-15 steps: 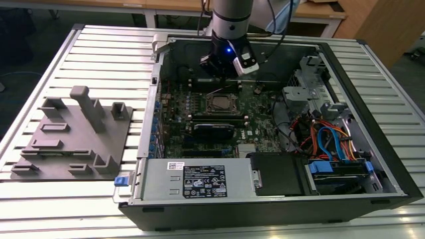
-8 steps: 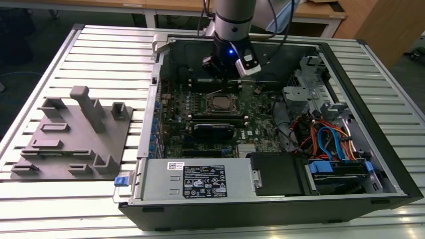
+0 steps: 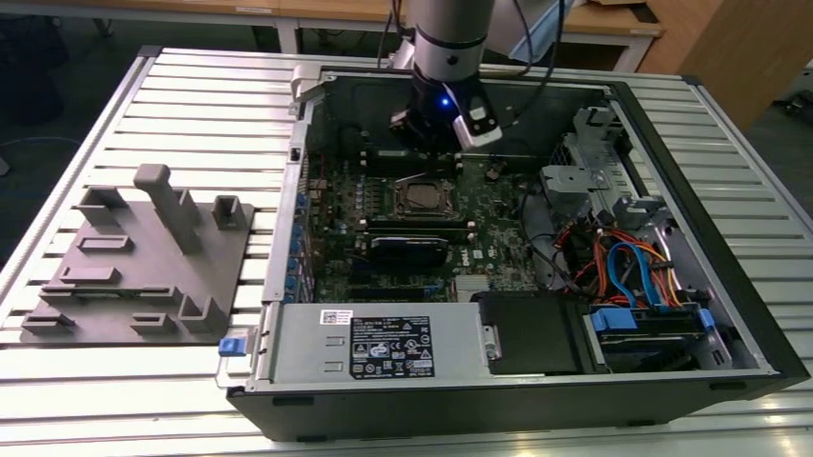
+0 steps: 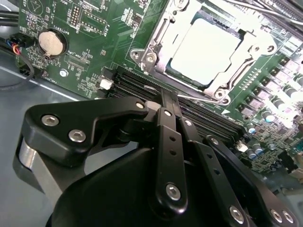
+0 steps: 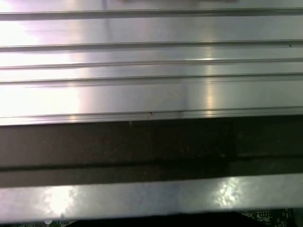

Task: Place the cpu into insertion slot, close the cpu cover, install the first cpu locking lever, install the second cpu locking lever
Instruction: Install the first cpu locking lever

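In the exterior view, the gripper (image 3: 432,143) hung inside the open computer case (image 3: 711,286), just behind the insertion slot (image 3: 425,199). In the second wrist view, its fingers (image 4: 171,113) were pressed together, holding nothing; just beyond them the cpu (image 4: 206,51) lay in the slot under the cpu cover (image 4: 163,33). The first wrist view showed ribbed aluminium table (image 5: 151,90).

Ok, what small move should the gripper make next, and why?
Probably ease down onto the lever. The cpu already lies under the closed cover, and the shut gripper sits with its tips right by that lever's wire.
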`<state>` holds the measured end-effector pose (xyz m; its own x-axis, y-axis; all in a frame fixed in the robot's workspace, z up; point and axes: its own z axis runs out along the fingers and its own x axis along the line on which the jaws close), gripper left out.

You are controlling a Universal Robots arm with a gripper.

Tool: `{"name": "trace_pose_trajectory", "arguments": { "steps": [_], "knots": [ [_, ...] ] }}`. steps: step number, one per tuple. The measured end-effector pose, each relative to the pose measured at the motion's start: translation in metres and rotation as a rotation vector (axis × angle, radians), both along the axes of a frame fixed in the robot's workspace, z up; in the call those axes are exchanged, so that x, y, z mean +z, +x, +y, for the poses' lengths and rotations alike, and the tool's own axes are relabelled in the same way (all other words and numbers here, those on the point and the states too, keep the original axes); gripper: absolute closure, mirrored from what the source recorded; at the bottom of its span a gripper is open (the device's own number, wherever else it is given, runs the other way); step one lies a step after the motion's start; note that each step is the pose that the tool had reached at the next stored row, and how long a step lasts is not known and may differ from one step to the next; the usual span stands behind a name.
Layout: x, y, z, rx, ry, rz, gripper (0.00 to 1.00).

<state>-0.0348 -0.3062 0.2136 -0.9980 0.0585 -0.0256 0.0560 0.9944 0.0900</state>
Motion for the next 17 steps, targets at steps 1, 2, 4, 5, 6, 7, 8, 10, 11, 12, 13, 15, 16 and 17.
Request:
{"name": "trace_pose_trajectory", "arguments": {
  "steps": [1,2,4,5,6,7,8,10,11,12,13,15,16,17],
  "knots": [
    [-0.0006,0.0004,0.0000,-0.001,0.0000,0.0003,0.90],
    [-0.0014,0.0008,0.0000,-0.002,-0.0001,0.0005,0.90],
    [-0.0029,0.0014,0.0000,-0.004,-0.0001,0.0013,0.90],
    [-0.0036,0.0016,0.0000,-0.005,0.0000,0.0017,0.90],
    [-0.0043,0.0018,0.0000,-0.006,0.0000,0.0022,0.90],
    [-0.0051,0.0020,0.0000,-0.007,0.0000,0.0027,0.90],
    [-0.0060,0.0023,0.0000,-0.008,0.0000,0.0031,0.90],
    [-0.0073,0.0026,0.0000,-0.009,0.0000,0.0035,0.90],
    [-0.0079,0.0027,0.0000,-0.010,-0.0001,0.0036,0.90],
    [-0.0084,0.0028,0.0000,-0.010,0.0000,0.0037,0.90],
    [-0.0089,0.0029,-0.0001,-0.011,-0.0001,0.0039,0.90],
    [-0.0098,0.0032,-0.0001,-0.011,-0.0001,0.0043,0.90],
    [-0.0103,0.0034,-0.0001,-0.012,-0.0001,0.0047,0.90],
    [-0.0107,0.0036,-0.0001,-0.012,-0.0001,0.0051,0.90]
  ]
}}
